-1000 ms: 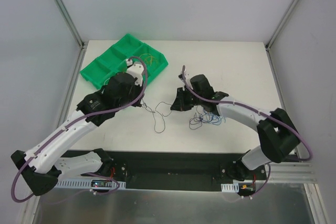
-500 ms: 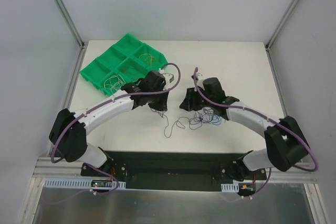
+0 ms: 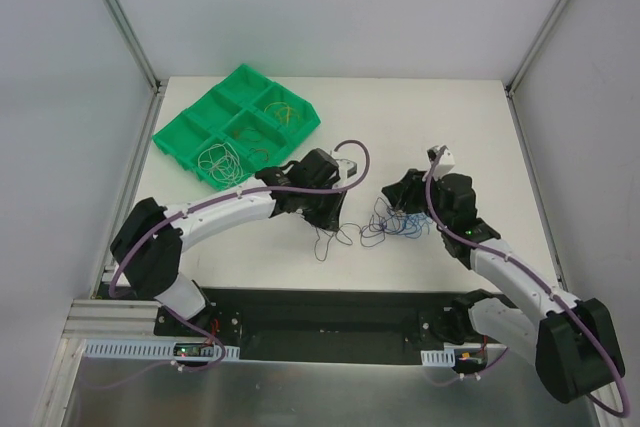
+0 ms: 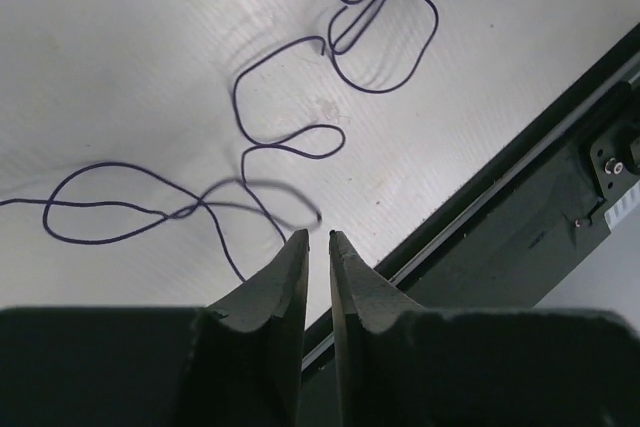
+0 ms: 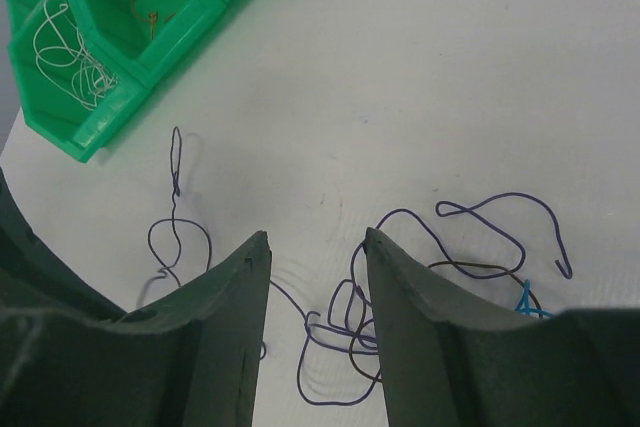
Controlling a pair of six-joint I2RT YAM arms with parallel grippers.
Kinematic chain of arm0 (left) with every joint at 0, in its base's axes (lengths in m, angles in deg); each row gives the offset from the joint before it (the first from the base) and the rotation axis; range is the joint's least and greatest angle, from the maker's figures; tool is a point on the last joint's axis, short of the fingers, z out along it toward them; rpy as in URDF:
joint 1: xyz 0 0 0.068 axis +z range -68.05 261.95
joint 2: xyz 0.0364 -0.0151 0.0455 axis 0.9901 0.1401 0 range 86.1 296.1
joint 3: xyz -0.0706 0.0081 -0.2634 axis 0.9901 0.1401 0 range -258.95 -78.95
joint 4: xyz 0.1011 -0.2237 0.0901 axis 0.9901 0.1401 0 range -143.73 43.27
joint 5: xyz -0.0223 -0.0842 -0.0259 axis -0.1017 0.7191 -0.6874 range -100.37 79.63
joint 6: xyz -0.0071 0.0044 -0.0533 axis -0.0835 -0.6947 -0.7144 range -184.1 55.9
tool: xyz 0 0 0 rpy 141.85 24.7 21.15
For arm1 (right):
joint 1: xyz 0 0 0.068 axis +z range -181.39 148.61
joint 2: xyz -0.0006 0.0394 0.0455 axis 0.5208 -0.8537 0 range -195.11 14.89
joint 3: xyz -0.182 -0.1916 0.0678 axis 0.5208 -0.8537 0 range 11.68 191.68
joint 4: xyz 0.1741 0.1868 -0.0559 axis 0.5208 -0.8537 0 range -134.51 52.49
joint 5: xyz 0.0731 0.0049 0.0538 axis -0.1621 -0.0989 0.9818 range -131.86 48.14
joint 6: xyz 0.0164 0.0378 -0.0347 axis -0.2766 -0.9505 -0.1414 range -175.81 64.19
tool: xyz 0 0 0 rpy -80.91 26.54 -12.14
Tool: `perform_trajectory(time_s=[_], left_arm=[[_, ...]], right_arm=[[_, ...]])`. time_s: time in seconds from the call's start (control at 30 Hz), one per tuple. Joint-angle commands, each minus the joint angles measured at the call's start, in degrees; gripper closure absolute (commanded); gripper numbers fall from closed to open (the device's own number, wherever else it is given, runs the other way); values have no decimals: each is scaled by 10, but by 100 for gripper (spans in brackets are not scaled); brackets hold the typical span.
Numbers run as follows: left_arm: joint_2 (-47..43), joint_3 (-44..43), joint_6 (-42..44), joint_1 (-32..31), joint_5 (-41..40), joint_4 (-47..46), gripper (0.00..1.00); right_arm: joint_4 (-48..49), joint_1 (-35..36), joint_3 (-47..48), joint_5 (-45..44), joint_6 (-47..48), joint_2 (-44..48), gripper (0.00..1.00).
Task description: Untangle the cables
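Mostly knotted: cables (image 3: 392, 227) bunched on the surface (image 3: 470, 127), centre-right of the overhead frame, one purple strand (image 4: 236, 97) trailing left. Risk: tugging that strand could cinch the knot or drag the whole bunch. Left fingers (image 4: 280, 287) barely parted, empty, strand just past the tips. Right fingers (image 5: 225, 327) half open, empty, above the bunch.

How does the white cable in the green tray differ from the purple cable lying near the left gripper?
The white cable is bundled compactly; the purple cable sprawls in loose loops. The white one lies inside a compartment of the green tray; the purple one lies on the table. Both are very thin.
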Motion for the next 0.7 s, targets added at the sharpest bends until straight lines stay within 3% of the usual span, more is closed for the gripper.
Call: perform_trajectory(time_s=[0.0, 0.1, 0.2, 0.3, 0.33, 0.37, 0.67], left_arm=[[10, -15, 5, -26, 12, -9, 85], [2, -24, 5, -34, 19, -12, 73], [-20, -19, 16, -35, 21, -11, 45], [-43, -11, 35, -34, 6, -10, 27], [-42, -11, 49, -35, 15, -10, 18], [-34, -16, 67, -34, 19, -7, 1], [88, -88, 227, -25, -9, 5, 1]], right_arm=[[47, -11, -9, -14, -8, 27, 54], [40, -16, -4, -5, -10, 29, 54], [18, -17, 0, 0, -8, 48, 54], [-18, -21, 7, -12, 7, 79, 54], [-29, -20, 5, -22, 14, 94, 53], [-31, -21, -2, -34, 17, 104, 54], [1, -43, -38, -43, 16, 134, 54]])
